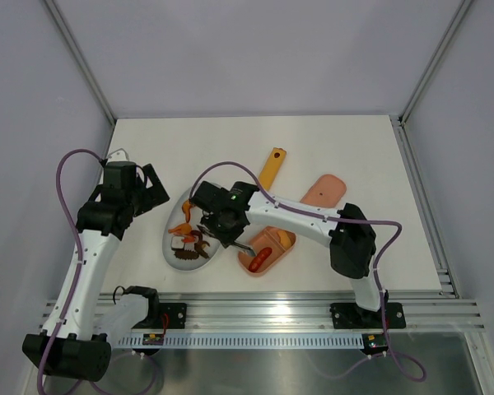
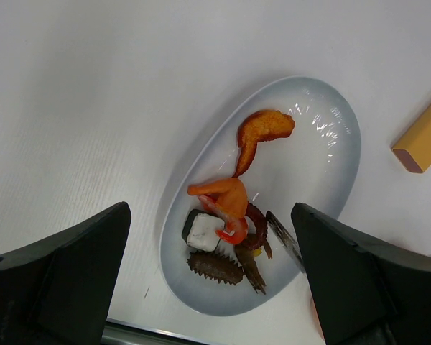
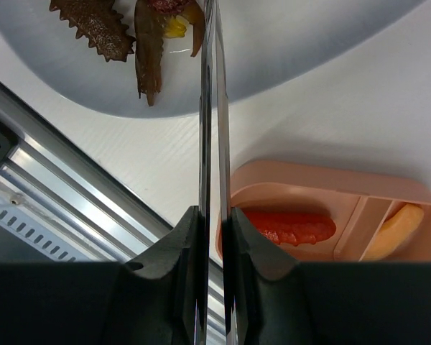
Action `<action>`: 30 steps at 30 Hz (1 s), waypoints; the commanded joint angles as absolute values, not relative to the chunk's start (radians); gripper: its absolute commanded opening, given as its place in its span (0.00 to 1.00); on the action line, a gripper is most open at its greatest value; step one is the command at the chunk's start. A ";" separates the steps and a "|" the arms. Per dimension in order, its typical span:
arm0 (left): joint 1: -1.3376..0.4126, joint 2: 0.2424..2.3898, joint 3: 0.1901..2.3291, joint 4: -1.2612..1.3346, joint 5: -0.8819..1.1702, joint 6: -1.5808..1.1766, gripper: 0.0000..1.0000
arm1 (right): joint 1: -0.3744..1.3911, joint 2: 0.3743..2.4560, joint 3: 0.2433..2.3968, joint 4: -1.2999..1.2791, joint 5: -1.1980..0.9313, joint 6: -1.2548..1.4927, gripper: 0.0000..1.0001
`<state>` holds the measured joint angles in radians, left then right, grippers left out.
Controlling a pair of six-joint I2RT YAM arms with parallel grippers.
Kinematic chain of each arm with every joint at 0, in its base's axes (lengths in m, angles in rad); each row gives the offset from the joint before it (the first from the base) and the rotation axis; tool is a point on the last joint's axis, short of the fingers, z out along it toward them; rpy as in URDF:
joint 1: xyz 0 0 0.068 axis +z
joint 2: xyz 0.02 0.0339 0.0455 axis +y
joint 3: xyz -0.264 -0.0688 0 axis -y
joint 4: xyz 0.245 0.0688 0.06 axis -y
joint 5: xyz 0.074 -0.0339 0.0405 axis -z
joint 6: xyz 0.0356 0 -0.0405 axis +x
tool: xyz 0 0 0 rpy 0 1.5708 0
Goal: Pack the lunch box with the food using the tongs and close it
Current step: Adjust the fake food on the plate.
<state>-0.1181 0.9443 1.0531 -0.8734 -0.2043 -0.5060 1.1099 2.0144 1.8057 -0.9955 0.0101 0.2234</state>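
While the left gripper [image 1: 154,188] just hangs over the surface [image 1: 354,140] by the far-left end of the white oval plate [image 1: 174,216], its jaws are spread wide with nothing in them. The right gripper [image 3: 214,219] is the busy one. Its jaws are clamped on the tongs [image 3: 207,108], squeezing the 2 thin metal arms nearly flat together. From the right wrist view the tongs run out over the near rim of the plate, but the tips go off the top of the shot, so I can't tell if they've got anything.

The lunch box [image 1: 273,265] sits just right of the plate, near the front edge of the surface, and it's open. 1 compartment has a red sausage [image 3: 291,226] in it, and the other has an orange-yellow stick [image 3: 395,230]. The lid [image 1: 325,191] lies apart from it, further back and to the right, not far from a yellow-orange bar [image 1: 272,169].

On the plate there's an orange shrimp [image 2: 226,198] leaning on a dark-and-white cube [image 2: 203,233]. A brown spiky piece [image 2: 215,267] lies just beside those, and an orange curved piece [image 2: 262,129] sits a bit apart toward the far end.
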 commanded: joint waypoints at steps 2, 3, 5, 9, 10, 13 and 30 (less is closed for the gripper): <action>-0.113 0.923 1.048 -0.851 -0.192 -0.500 0.99 | 1.115 1.936 1.821 -1.032 0.110 0.233 0.20; -0.112 0.923 1.048 -0.851 -0.190 -0.499 0.99 | 1.114 1.933 1.828 -1.038 0.129 0.236 0.20; -0.112 0.925 1.048 -0.850 -0.190 -0.499 0.99 | 1.115 1.936 1.853 -1.055 0.167 0.236 0.21; -0.112 0.923 1.051 -0.851 -0.190 -0.499 0.99 | 1.114 1.956 1.896 -1.072 0.184 0.227 0.24; -0.113 0.923 1.051 -0.851 -0.192 -0.497 0.99 | 1.115 1.963 1.904 -1.077 0.169 0.224 0.25; -0.112 0.925 1.051 -0.853 -0.195 -0.495 0.99 | 1.115 1.968 1.916 -1.066 0.129 0.212 0.34; -0.112 0.937 1.043 -0.845 -0.196 -0.502 0.99 | 1.124 1.982 1.925 -1.042 0.043 0.161 0.48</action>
